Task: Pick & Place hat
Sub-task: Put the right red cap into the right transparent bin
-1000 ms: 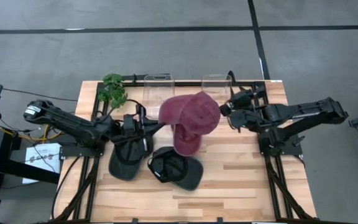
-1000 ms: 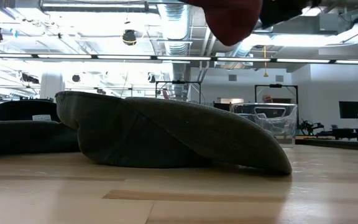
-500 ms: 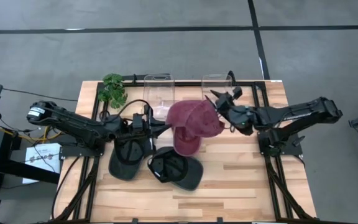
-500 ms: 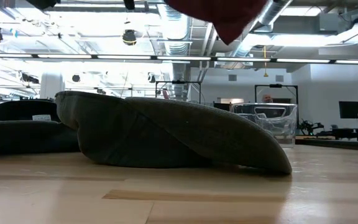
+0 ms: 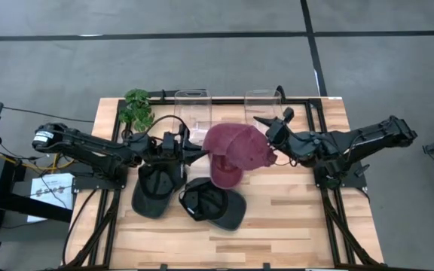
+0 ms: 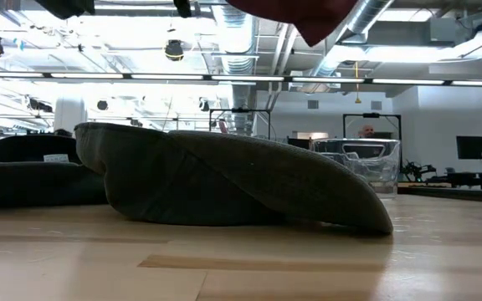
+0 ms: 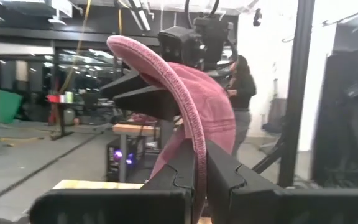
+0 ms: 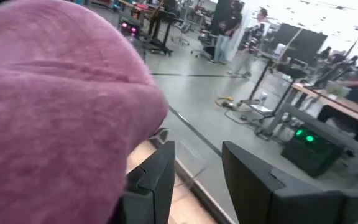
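Note:
A maroon cap (image 5: 236, 149) hangs in the air over the table's middle, its brim toward the table's left; in the low view its underside (image 6: 304, 17) shows at the top. My left gripper (image 5: 196, 150) (image 7: 199, 149) is shut on the cap's left side. My right gripper (image 5: 271, 143) (image 8: 197, 168) is open at the cap's right side, with the crown (image 8: 55, 112) beside one finger and nothing between the fingers. My left gripper pinches the brim on the cap's left side between its two fingers, coming level from the table's left. The cap is lifted clear of the table. My right gripper: I cannot tell whether the outer side of one finger (image 8: 157, 174) touches the crown.
An olive cap (image 5: 157, 188) (image 6: 224, 180) and a black cap (image 5: 213, 203) (image 6: 23, 176) lie on the table's near half. At the far edge stand a small green plant (image 5: 136, 109) and two clear containers (image 5: 193, 105) (image 5: 262, 102). People show in the room behind.
My left gripper has moved toward the table's right, carrying the cap's left edge with it. My right gripper has turned about at the cap's right side. The cap has tipped, and its crown looks flatter and narrower from above than before.

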`<state>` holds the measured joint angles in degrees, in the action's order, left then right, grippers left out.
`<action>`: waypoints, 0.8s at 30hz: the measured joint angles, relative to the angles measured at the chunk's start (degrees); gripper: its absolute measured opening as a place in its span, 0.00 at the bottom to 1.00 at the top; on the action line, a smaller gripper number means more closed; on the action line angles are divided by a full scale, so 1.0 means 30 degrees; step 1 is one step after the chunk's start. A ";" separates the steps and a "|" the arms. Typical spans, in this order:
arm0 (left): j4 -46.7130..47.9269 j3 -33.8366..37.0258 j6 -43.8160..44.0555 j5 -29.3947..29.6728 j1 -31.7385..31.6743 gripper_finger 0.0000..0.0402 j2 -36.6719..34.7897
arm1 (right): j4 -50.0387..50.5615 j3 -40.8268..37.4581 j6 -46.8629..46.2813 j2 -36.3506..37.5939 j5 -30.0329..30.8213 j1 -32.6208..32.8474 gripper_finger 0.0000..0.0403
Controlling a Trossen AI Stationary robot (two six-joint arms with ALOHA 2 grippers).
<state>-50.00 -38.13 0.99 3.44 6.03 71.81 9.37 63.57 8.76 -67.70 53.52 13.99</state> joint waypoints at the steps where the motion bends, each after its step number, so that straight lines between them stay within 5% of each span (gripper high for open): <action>1: 0.0000 0.0000 0.0294 -0.0204 -0.0048 0.03 0.0017 | 0.0006 0.0000 0.0078 0.0000 0.0008 -0.0141 0.31; 7: -0.0204 0.0000 0.1680 -0.0866 -0.0053 0.03 0.0146 | 0.0192 0.0000 0.2204 0.0000 0.0469 -0.0886 0.31; 16: -0.0405 0.0000 0.2282 -0.1081 0.0114 0.03 0.0153 | 0.0348 0.0000 0.4794 0.0000 0.4126 -0.3152 0.31; 24: -0.0346 -0.0001 0.1685 0.1063 -0.0160 0.03 -0.0483 | 0.2479 -0.0015 0.6242 0.0106 1.1956 -0.4879 0.31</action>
<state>-51.04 -38.13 6.04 6.63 5.55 70.36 16.81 63.53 27.48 -67.38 89.39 -0.65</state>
